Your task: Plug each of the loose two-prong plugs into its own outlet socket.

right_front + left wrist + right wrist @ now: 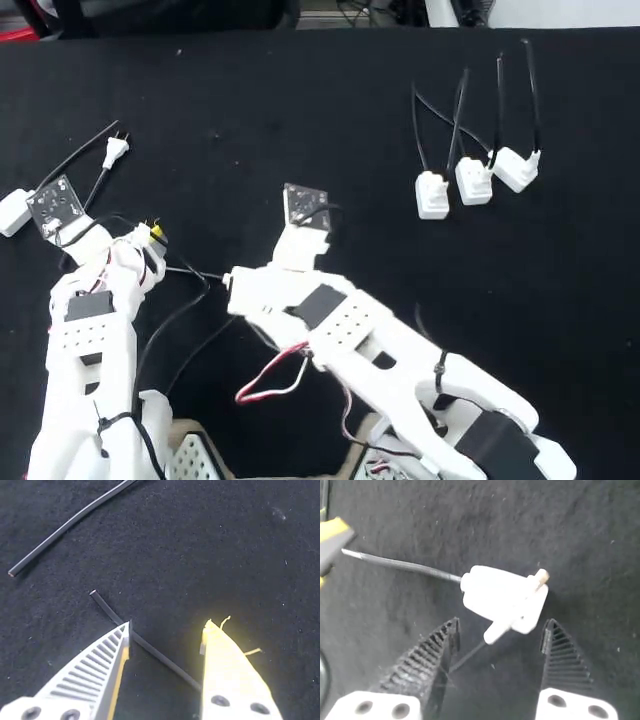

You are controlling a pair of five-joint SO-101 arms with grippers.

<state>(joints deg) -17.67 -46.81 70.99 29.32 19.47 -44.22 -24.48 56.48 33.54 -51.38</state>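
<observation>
Your right gripper (502, 624) stands open over a white plug (492, 592), which lies on the black cloth (470, 510) between its fingers. Your left gripper (167, 627) is open too, with a thin black cable (155, 652) running between its tips. Another loose plug (117, 150) lies near it, well apart from three white sockets (473, 180).

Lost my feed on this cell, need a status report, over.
Left tool open, straddling a black cable. Right tool open either side of white plug, not gripping. Three sockets far off across the mat.
</observation>
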